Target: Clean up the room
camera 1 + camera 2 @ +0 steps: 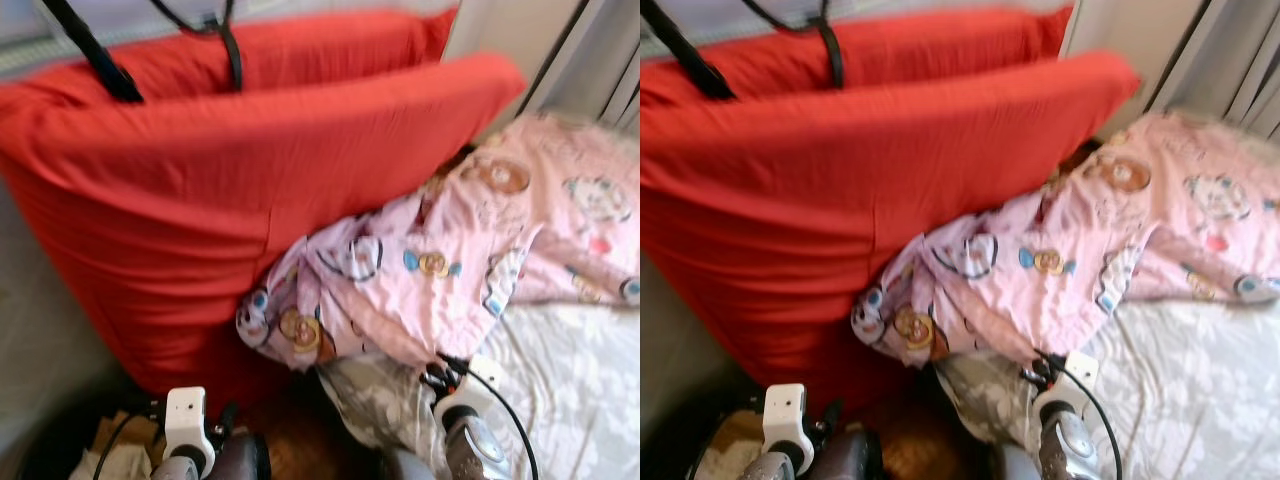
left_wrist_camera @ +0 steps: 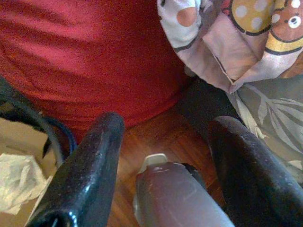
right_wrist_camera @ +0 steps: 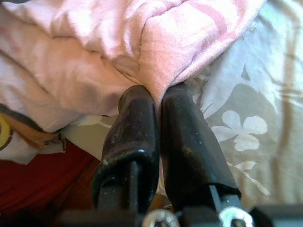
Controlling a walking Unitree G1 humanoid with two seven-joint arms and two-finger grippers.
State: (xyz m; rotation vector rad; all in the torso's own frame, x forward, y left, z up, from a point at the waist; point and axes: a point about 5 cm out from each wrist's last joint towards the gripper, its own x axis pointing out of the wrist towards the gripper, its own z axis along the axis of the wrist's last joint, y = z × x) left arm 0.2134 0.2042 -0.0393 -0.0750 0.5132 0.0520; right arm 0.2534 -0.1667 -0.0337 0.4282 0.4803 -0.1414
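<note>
A pink blanket (image 1: 450, 260) printed with cartoon animals lies bunched on the bed, its edge hanging over the side next to a big red cushion (image 1: 200, 180). My right gripper (image 3: 157, 92) is shut, pinching a fold of that pink blanket (image 3: 180, 42) between its fingertips, low at the bed's near edge. My left gripper (image 2: 168, 127) is open above the wooden floor (image 2: 156, 137), close to the foot of the red cushion (image 2: 85, 56), with nothing held between its fingers.
The bed's grey leaf-patterned sheet (image 1: 580, 380) spreads at the right. A cardboard box with crumpled paper (image 2: 19, 175) sits on the floor by my left side. Black straps (image 1: 100, 60) hang over the cushion's top. Curtains (image 1: 600, 60) stand at the far right.
</note>
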